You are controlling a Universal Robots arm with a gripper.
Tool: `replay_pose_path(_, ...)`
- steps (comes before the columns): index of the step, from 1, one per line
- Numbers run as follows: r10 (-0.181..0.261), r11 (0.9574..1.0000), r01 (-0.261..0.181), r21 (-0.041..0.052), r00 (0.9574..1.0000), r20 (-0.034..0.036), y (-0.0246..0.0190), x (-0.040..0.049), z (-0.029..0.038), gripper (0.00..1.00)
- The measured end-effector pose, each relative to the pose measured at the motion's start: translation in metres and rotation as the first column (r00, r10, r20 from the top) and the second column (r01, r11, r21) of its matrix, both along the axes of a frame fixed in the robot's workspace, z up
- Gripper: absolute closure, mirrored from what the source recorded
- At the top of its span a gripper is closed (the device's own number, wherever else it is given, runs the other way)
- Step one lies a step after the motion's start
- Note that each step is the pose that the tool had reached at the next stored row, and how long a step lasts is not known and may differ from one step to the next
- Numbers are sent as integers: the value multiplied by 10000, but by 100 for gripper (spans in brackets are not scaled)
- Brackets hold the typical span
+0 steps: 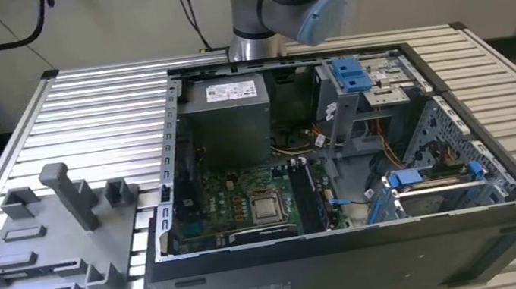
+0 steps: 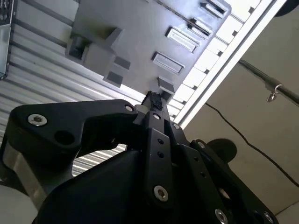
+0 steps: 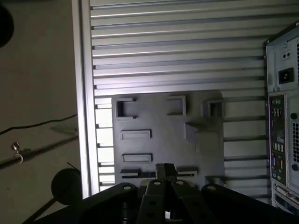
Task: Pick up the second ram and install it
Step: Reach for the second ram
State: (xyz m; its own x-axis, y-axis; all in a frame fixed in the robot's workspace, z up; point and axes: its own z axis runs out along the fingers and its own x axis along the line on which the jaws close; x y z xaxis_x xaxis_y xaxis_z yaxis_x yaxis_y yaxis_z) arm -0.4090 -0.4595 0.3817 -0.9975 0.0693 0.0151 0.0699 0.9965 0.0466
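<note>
Gripper clenched, tips together with nothing seen between them, hanging over the grey tray in both wrist views. Ram, seemingly the thin dark strip, lies in a slot of the tray at the lower left of the exterior view. Open case sits at the centre and right of that frame, arm at top centre, all on a slatted table.

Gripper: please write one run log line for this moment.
gripper: shut | place: over grey holder tray, not touching | computer case: open, on slatted table
</note>
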Motion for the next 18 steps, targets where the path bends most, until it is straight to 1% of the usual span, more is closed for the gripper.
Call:
replay_pose_path(8, 12, 10000, -12, 0, 10000, 1, -206, 0, -27, 89)
replay_pose_path(12, 17, 10000, -17, 0, 10000, 0, -296, 0, -40, 89)
replay_pose_path(15, 19, 10000, -19, 0, 10000, 0, -339, 0, -49, 89)
replay_pose_path(18, 18, 10000, -18, -2, 10000, 0, -341, -1, -50, 89)
